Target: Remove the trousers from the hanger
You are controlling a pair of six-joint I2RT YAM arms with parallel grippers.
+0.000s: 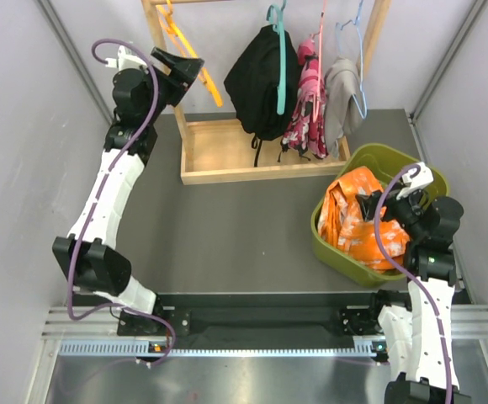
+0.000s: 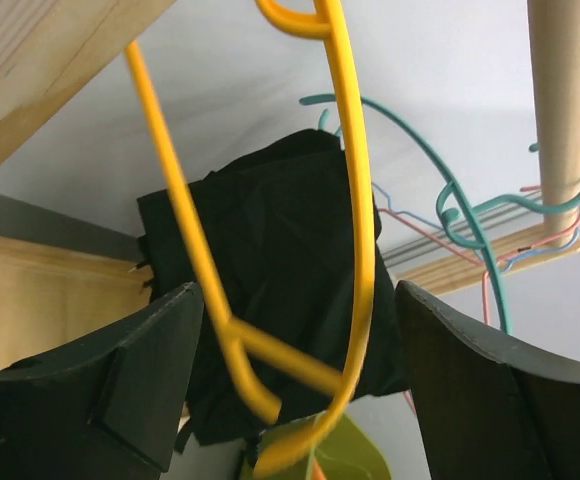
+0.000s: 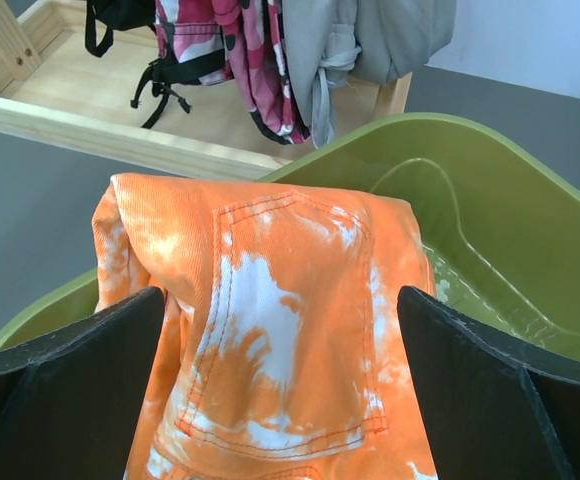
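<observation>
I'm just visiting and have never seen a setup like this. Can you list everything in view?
Trousers: one, orange with white patches, in the tub.
Backpack: one, black, on the teal hanger.
Backpack: one, pink floral, on the pink hanger.
Trousers: one, light grey, on the blue hanger.
Hangers: four on the rack; yellow, bare; teal; pink; blue.
Rack: one, wooden, far side of the table.
Tub: one, green, right side.
Table: one, dark grey.
Left gripper: black, open around the yellow hanger.
Right gripper: black, open over the orange trousers.
</observation>
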